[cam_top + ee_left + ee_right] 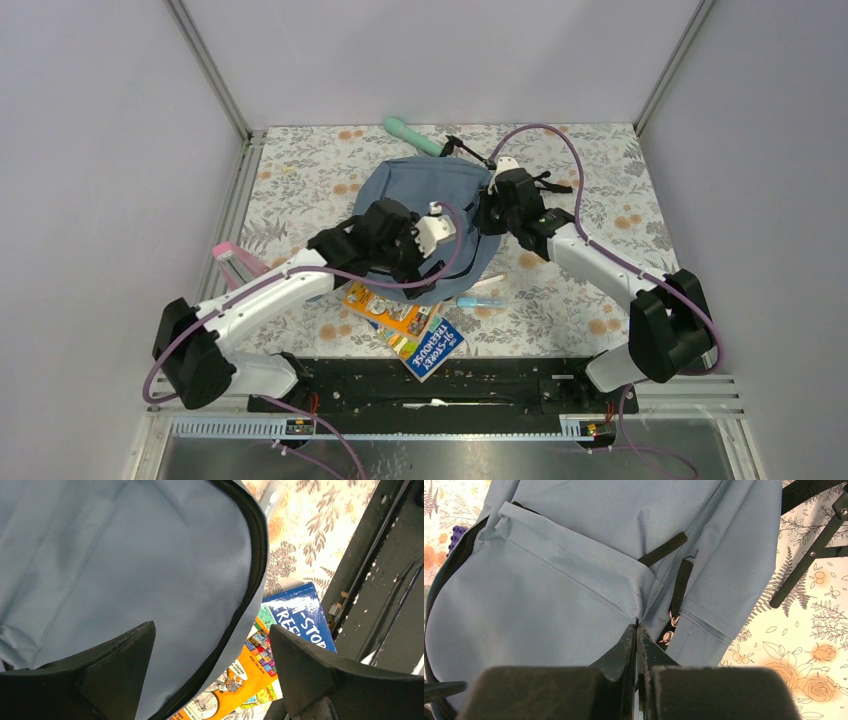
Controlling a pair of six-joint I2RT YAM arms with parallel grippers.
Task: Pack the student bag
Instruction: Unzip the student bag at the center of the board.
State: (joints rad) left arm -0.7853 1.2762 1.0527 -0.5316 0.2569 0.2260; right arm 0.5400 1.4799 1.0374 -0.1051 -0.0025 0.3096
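The slate-blue student bag [420,195] lies in the middle of the flowered table. My left gripper [432,238] hangs open over its near edge. In the left wrist view the left gripper [211,627] straddles the bag's [125,570] black zipper rim, with nothing held. Below it lie an orange comic book [250,670] and a blue book [295,615]. My right gripper [487,212] is at the bag's right side. In its wrist view the right gripper [637,627] is shut, pinching the bag [549,595] at a fabric seam beside a black strap. Something purple [456,535] shows at the bag's zipper opening.
The orange book [385,305] and blue book [435,350] lie partly under the bag's near edge, with a blue pen [480,301] beside them. A green tube [412,136] and a black hinged tool [470,150] lie behind the bag. A pink item [235,262] sits at left.
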